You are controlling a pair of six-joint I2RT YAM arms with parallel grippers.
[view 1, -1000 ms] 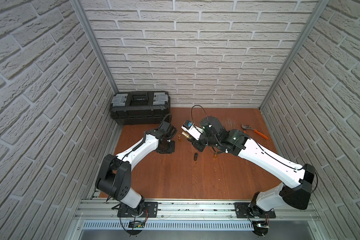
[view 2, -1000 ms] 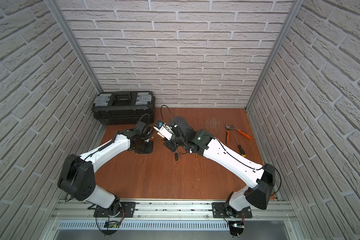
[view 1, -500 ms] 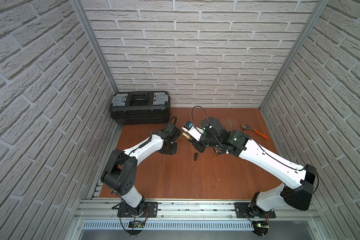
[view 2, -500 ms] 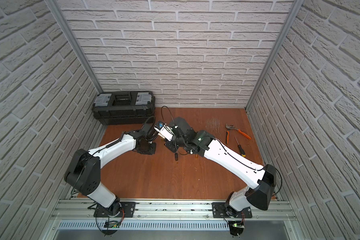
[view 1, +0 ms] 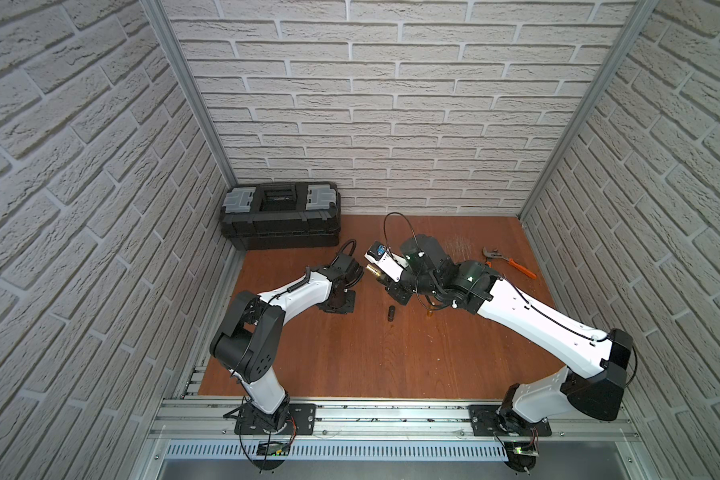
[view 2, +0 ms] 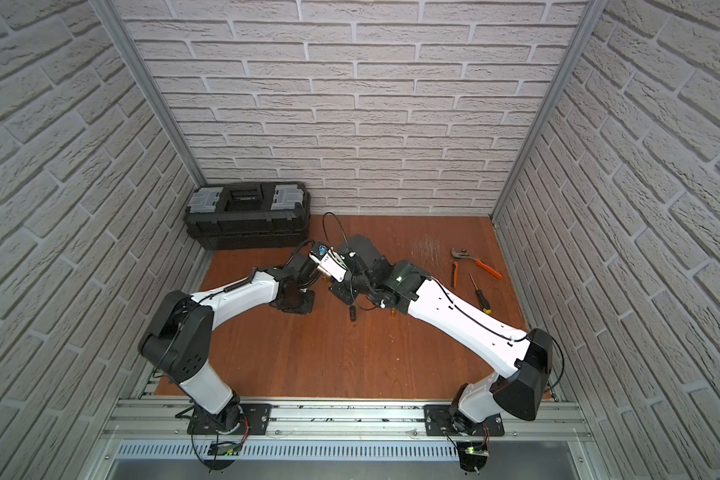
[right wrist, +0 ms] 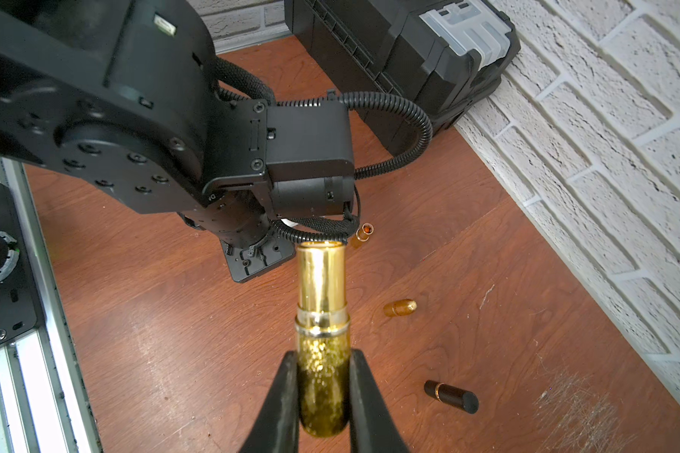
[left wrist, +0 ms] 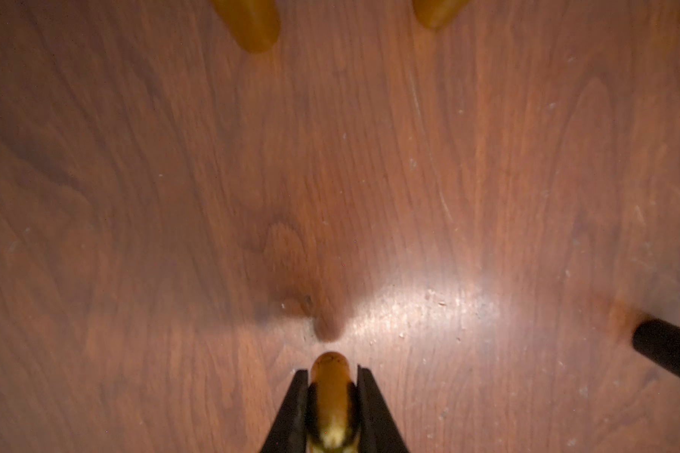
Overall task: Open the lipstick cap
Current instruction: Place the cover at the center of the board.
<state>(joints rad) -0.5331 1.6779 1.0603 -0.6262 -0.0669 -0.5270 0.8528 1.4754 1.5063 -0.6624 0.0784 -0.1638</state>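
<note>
Both top views looked steeply down from above the near rail onto the whole table. The left wrist camera hung close over its wood; the right wrist camera faced the far-left toolbox, shared with them.

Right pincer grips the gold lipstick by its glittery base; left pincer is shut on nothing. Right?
Not quite: the left pincer is shut on an amber cap, as the left wrist view shows. The right pincer does grip the gold lipstick by its glittery base.
</note>
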